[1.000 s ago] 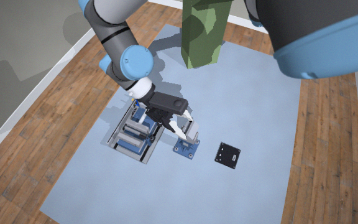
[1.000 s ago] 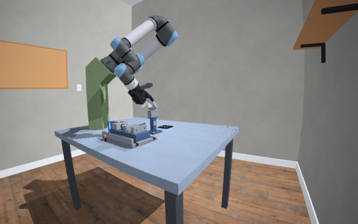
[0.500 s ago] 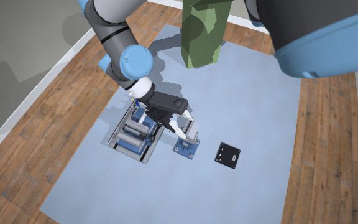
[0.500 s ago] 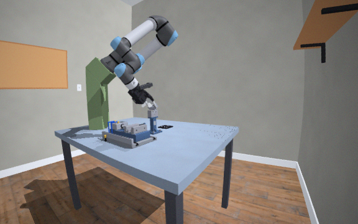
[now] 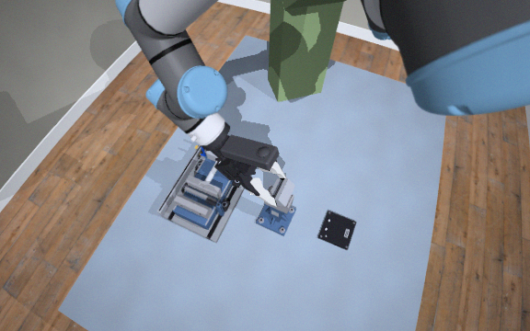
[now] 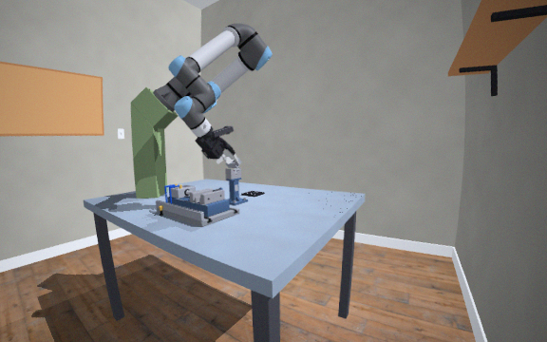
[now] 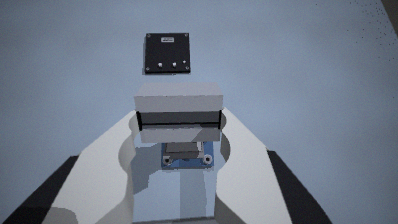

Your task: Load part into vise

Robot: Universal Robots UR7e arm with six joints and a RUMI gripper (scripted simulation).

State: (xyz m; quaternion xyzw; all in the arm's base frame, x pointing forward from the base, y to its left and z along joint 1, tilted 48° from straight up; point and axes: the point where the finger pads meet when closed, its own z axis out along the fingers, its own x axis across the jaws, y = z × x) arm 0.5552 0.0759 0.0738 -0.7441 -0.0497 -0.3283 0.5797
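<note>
The part (image 5: 285,192) (image 7: 179,102) is a light grey block. My gripper (image 5: 280,190) (image 6: 234,162) (image 7: 181,109) is shut on it, one finger at each end. The milled slot faces back toward the wrist camera. The part is held tilted, close above the V-block (image 5: 276,225) (image 6: 235,191) (image 7: 185,148), which stands on a blue post and base. Whether they touch cannot be told. The vise (image 5: 192,207) (image 6: 213,196) stands beside the V-block, its jaws apart and nothing seen between them. The low bars and work stop are too small to make out.
The black infeed plate (image 5: 337,230) (image 6: 254,194) (image 7: 167,54) lies bare on the blue table (image 5: 366,161) (image 6: 264,237), on the V-block's side away from the vise. The green robot stand (image 5: 299,69) (image 6: 147,157) rises at the table's back.
</note>
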